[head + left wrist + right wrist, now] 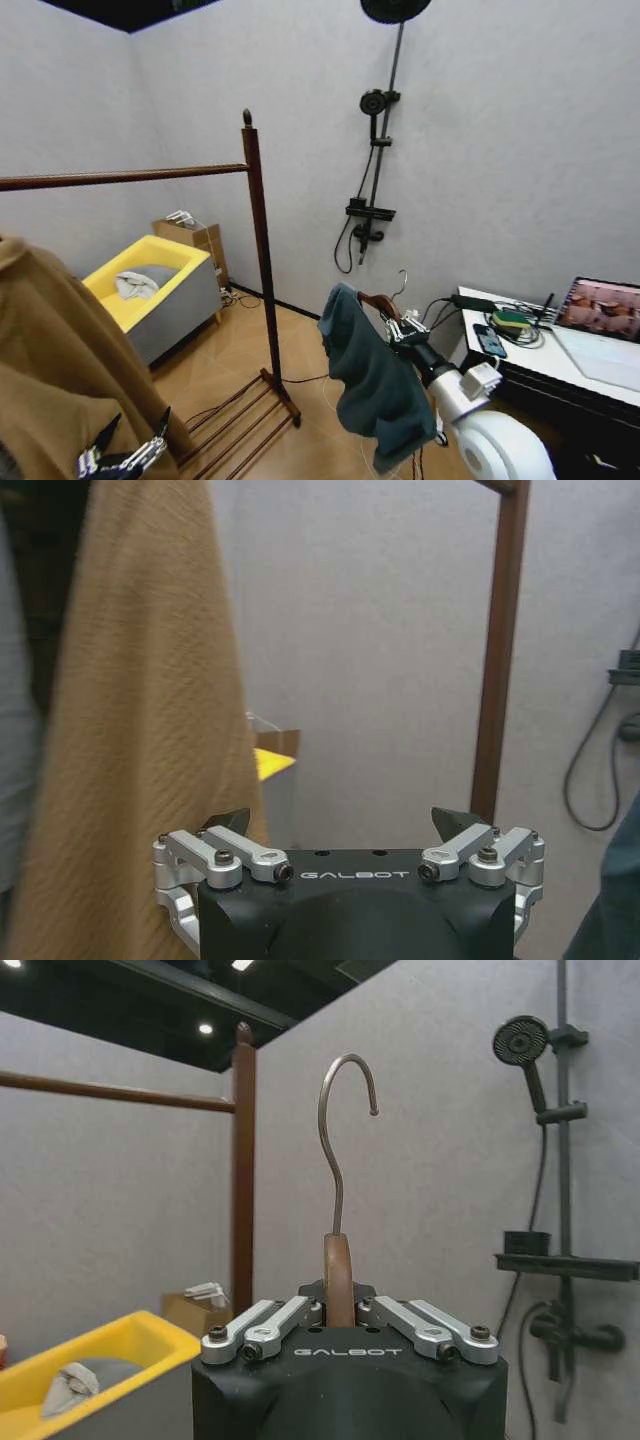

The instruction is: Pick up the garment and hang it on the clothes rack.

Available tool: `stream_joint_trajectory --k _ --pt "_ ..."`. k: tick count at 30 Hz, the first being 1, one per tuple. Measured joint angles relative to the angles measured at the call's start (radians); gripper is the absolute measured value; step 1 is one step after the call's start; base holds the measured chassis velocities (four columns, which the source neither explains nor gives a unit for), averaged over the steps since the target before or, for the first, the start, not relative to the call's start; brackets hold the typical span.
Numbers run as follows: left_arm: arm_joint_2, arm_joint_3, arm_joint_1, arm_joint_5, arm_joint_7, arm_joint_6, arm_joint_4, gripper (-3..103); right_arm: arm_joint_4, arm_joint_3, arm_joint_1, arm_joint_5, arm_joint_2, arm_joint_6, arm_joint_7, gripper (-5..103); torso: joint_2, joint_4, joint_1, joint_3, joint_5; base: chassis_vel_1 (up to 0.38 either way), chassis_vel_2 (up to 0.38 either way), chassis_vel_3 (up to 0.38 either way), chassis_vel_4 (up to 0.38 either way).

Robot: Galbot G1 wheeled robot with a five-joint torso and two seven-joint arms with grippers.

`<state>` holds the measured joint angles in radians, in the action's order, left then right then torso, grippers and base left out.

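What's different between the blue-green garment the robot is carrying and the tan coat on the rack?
The garment is dark teal; the tan coat is light brown. The garment drapes from a hanger clamped in the right gripper, off the clothes rack; the coat hangs at the rack, beside the open left gripper. The garment looks smaller than the coat, though the coat is nearer the camera. Both hang limp and plain.

Right arm raised forward from the lower right, white forearm angled up and leftward, wrist dark. Right pincer (339,1300) clamped tight, both fingers pressed together at centre around a narrow neck. Left pincer (125,458) low at the bottom left, fingers (228,821) spread wide apart, gripping nothing, pointing forward and slightly up.
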<state>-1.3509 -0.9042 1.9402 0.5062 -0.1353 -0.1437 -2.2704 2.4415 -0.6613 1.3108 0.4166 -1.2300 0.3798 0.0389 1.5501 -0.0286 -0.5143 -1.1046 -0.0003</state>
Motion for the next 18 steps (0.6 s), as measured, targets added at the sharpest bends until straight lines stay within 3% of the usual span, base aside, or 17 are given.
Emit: stream_joint_trajectory --k 3,5,13,18 --pt "0.0 0.0 0.0 0.0 0.0 0.0 0.0 100 0.013 0.001 -0.028 0.033 0.016 0.028 -0.026 9 0.0 -0.0001 0.0 0.0 0.0003 0.215 0.082 0.07 0.17" --pt "0.0 0.0 0.0 0.0 0.0 0.0 0.0 100 -0.006 0.002 -0.092 0.087 0.065 0.066 -0.042 9 0.0 0.0001 0.0 0.0 0.0003 0.177 0.102 0.063 0.126" --pt "0.0 0.0 0.0 0.0 0.001 0.0 0.0 100 -0.134 0.072 -0.267 0.115 0.157 0.046 -0.054 9 -0.001 0.0002 -0.001 -0.001 0.0007 0.112 0.127 0.139 0.102" --pt "0.0 0.0 0.0 0.0 0.001 0.0 0.0 100 -0.155 0.114 -0.349 0.174 0.211 0.075 -0.078 9 -0.001 0.0001 -0.001 -0.001 0.0004 0.108 0.145 0.159 0.126"
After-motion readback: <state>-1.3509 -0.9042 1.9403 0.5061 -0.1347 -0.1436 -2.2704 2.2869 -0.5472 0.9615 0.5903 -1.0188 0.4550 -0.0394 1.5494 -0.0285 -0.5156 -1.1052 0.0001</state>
